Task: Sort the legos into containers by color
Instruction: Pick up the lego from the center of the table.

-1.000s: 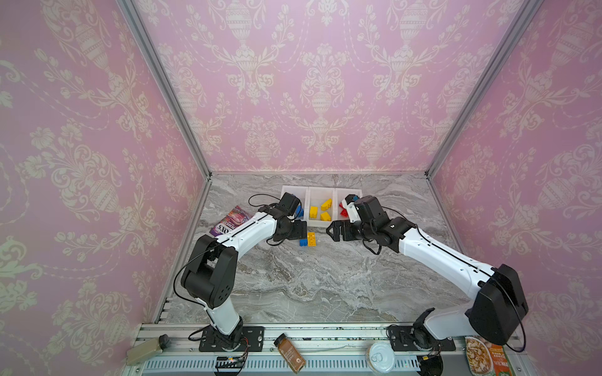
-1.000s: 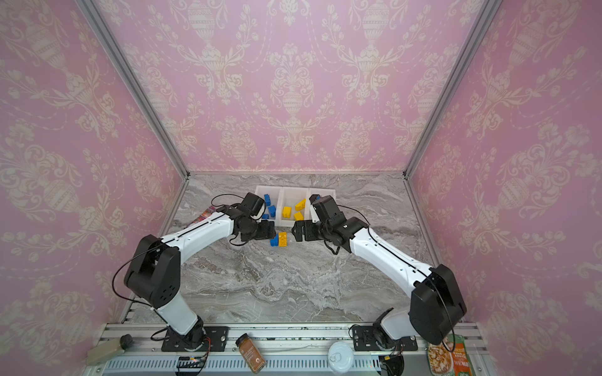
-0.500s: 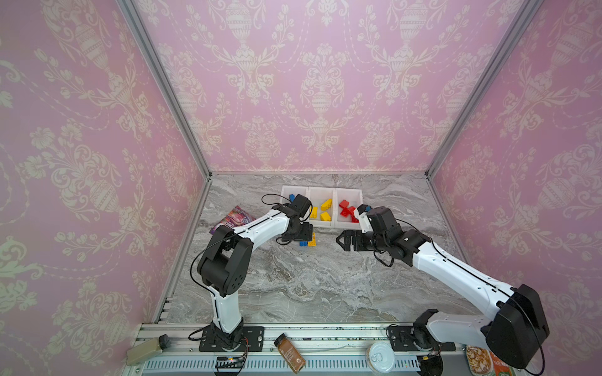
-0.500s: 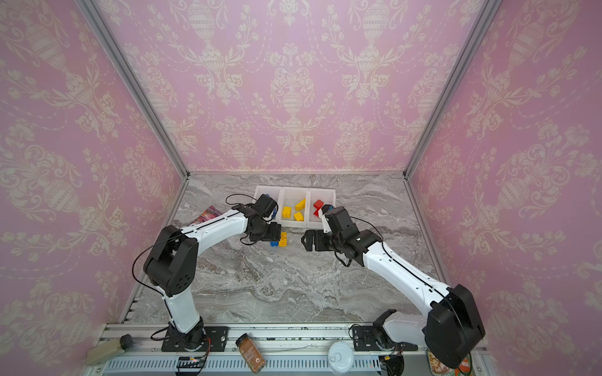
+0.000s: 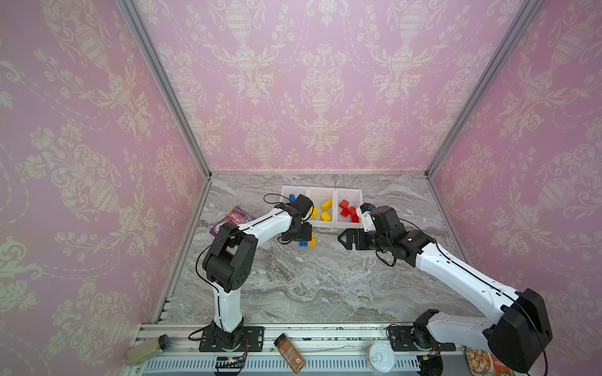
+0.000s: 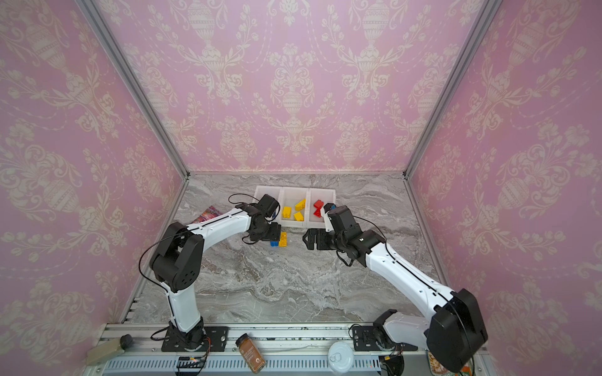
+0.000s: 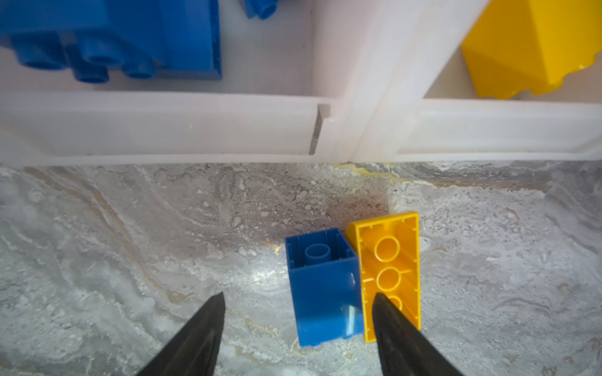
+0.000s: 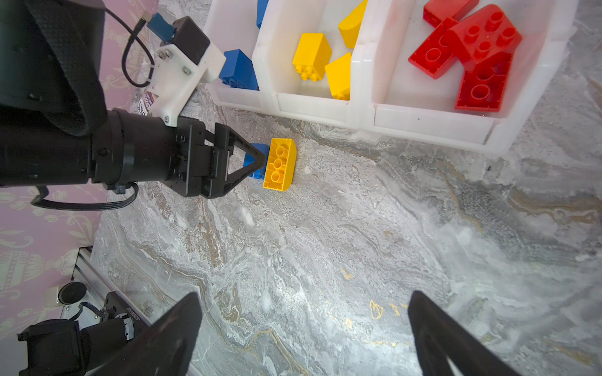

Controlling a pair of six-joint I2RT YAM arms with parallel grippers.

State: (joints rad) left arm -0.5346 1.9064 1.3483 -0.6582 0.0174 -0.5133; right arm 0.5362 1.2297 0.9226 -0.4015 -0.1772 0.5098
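Marble tabletop point(image 5: 293, 286), pink walls point(image 5: 309, 81). Most legos point(image 5: 345, 210) sorted in containers point(image 8: 312, 104), upper centre. Remaining: blue brick point(image 7: 322, 286), yellow brick point(image 7: 391, 260), touching, just below. Left gripper point(image 7: 298, 294) part-open astride blue brick; right gripper point(image 8: 304, 293) wide, empty.

The left arm point(image 5: 264, 224) and right arm point(image 5: 462, 273) have white links, black joints, black cables (blue wrist plugs point(image 8: 159, 26)).

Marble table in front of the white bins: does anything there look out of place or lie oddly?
Yes. A small blue plastic brick and a long yellow plastic brick lie outside the white plastic bins, touching, both tipped so their hollow undersides show. Nothing looks spilled or damaged.
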